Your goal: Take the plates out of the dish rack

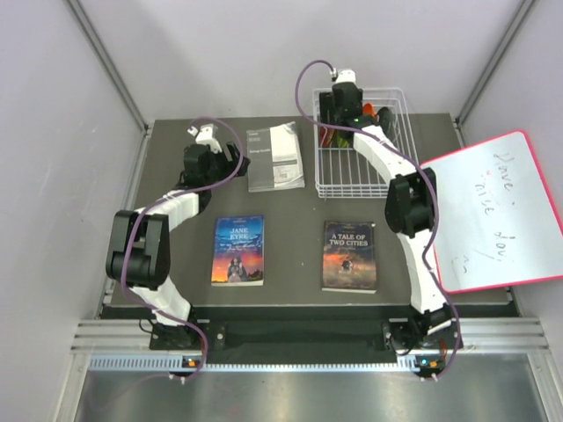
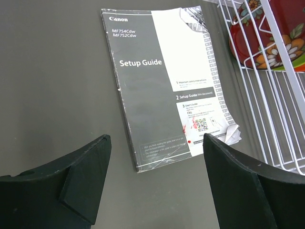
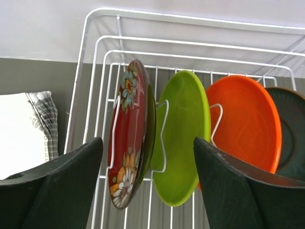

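The right hand [image 3: 147, 148] has its fingers apart and holds nothing. It hangs over the far left end of the rack [image 3: 86, 71], facing the plates. They stand on edge in a row between the wire prongs [image 3: 164, 136]: the red plate [image 3: 125, 143] with its flower print is nearest the rack's left wall, then a dark green plate, the lime plate [image 3: 183, 143], the orange plate [image 3: 248, 129] and the teal plate [image 3: 290, 133], which is half cut off at the picture's edge. From the wrist view the red and lime plates sit in line with the gap between the fingers, but I cannot tell whether the fingers have reached them yet.

The left hand [image 2: 157, 143] is also spread and empty. It hovers low over the tabletop [image 2: 47, 71], with the guide [image 2: 152, 81] ahead of it and the rack just beside that. Nearer the arm bases lie two books [image 1: 237, 250], and a whiteboard [image 1: 493, 211] leans at the right.

At least five plates are in the rack, so unloading looks barely begun. They should be light and stiff, not fragile, but their smooth plastic is likely to be slippery. The upper rim is the sensible hold, with one finger on each face, then a straight lift to clear the prongs. The red plate leans and a dark green edge shows close behind it, so the room for a finger there looks tight.
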You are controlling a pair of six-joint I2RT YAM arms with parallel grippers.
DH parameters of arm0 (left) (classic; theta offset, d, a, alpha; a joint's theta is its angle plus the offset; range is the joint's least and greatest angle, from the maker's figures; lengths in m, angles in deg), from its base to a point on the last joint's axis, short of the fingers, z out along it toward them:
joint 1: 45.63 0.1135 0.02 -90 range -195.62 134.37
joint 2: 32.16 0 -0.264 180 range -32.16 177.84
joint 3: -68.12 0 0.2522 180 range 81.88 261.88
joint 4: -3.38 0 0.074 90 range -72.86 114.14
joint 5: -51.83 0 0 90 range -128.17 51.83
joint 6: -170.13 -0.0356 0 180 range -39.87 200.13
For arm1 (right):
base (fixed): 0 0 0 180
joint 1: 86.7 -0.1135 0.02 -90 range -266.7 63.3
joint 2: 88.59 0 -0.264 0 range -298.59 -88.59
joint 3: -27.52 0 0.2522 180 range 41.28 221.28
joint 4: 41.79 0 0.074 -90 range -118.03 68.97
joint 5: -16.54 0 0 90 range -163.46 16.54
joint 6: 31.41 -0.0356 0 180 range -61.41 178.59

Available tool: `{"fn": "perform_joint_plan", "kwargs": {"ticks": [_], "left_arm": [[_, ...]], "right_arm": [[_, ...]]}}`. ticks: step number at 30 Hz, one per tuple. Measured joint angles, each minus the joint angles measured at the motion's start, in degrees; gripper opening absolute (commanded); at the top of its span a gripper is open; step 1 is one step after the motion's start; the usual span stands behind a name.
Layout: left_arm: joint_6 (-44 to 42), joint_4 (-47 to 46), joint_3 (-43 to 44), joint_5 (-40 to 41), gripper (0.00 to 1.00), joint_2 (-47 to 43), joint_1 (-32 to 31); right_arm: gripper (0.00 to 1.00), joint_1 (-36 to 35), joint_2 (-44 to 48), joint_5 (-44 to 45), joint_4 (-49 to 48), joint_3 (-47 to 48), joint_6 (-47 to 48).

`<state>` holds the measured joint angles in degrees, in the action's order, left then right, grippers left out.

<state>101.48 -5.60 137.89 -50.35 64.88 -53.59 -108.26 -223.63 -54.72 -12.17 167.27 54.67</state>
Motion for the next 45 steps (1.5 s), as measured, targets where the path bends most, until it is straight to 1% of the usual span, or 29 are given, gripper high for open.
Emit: {"fn": "perform_joint_plan", "kwargs": {"ticks": [6, 7, 9, 10, 11, 16, 18, 21, 22, 24, 25, 27, 28, 30, 31, 35, 39, 41, 45], "left_arm": [[0.0, -0.1, 0.0, 0.0, 0.82, 0.0, 0.0], [0.0, -0.1, 0.0, 0.0, 0.82, 0.0, 0.0], [-0.1, 0.0, 0.0, 0.0, 0.81, 0.0, 0.0], [-0.1, -0.1, 0.0, 0.0, 0.81, 0.0, 0.0], [-0.2, 0.0, 0.0, 0.0, 0.81, 0.0, 0.0], [-0.3, 0.0, -0.2, 0.1, 0.81, 0.0, 0.0], [-0.3, 0.0, -0.4, 0.1, 0.81, 0.0, 0.0], [-0.3, 0.1, -0.5, 0.7, 0.81, 0.0, 0.0], [-0.3, 0.0, -0.5, 0.9, 0.81, 0.0, 0.0], [-0.3, 0.1, -0.9, 1.4, 0.81, -0.1, 0.0], [-0.3, 0.1, -1.1, 1.6, 0.81, -0.1, 0.0], [-0.4, 0.3, -1.3, 2.1, 0.81, -0.1, 0.0], [-0.5, 0.5, -1.3, 2.4, 0.81, -0.1, 0.0], [-0.5, 0.5, -1.4, 2.8, 0.81, -0.1, 0.0], [-0.5, 0.5, -1.4, 3.0, 0.81, -0.1, 0.0], [-0.6, 0.5, -1.6, 3.9, 0.83, -0.2, 0.0], [-1.4, 0.9, -1.7, 4.8, 0.89, -0.4, 0.0], [-1.9, 1.1, -1.7, 5.3, 0.99, -0.5, 0.0], [-2.9, 2.6, -1.7, 5.9, 0.99, -1.0, 0.0]], "right_arm": [[0.70, 0.0, -0.5, -1.6, -0.2, 0.0, -0.2], [0.67, 0.0, -0.6, -1.8, -0.2, 0.1, -0.2], [0.66, 0.0, -1.4, -2.0, 0.0, 1.1, -0.2], [0.58, 0.0, -1.8, -2.1, 0.0, 1.7, -0.2], [0.56, 0.0, -2.4, -2.1, 0.0, 2.3, -0.2], [0.56, 0.0, -4.9, -2.3, 0.1, 4.4, -0.2], [0.53, 0.0, -5.7, -2.2, 0.4, 5.0, -0.2], [0.38, 0.0, -6.8, -1.2, 0.1, 5.4, 0.3], [0.30, 0.0, -7.1, -0.6, 0.1, 5.4, 0.7], [0.29, -0.1, -7.7, 0.3, 0.0, 5.4, 1.5], [0.19, -0.2, -8.0, 1.0, 0.0, 5.4, 1.7], [0.14, -0.4, -8.1, 2.2, -0.5, 5.4, 1.9], [0.07, -0.7, -8.1, 2.6, -1.5, 5.4, 1.6], [0.04, -1.7, -8.1, 4.4, -2.3, 5.7, 3.1], [0.00, -2.1, -8.1, 5.9, -2.2, 5.7, 4.0], [0.00, -3.6, -8.1, 8.8, -5.0, 4.2, 7.1], [0.00, -6.2, -8.0, 17.0, -12.0, 0.6, 12.1], [0.00, -7.5, -7.6, 20.8, -15.8, -1.7, 14.4], [0.00, -9.7, -3.8, 26.1, -21.0, -8.5, 17.0]]}}
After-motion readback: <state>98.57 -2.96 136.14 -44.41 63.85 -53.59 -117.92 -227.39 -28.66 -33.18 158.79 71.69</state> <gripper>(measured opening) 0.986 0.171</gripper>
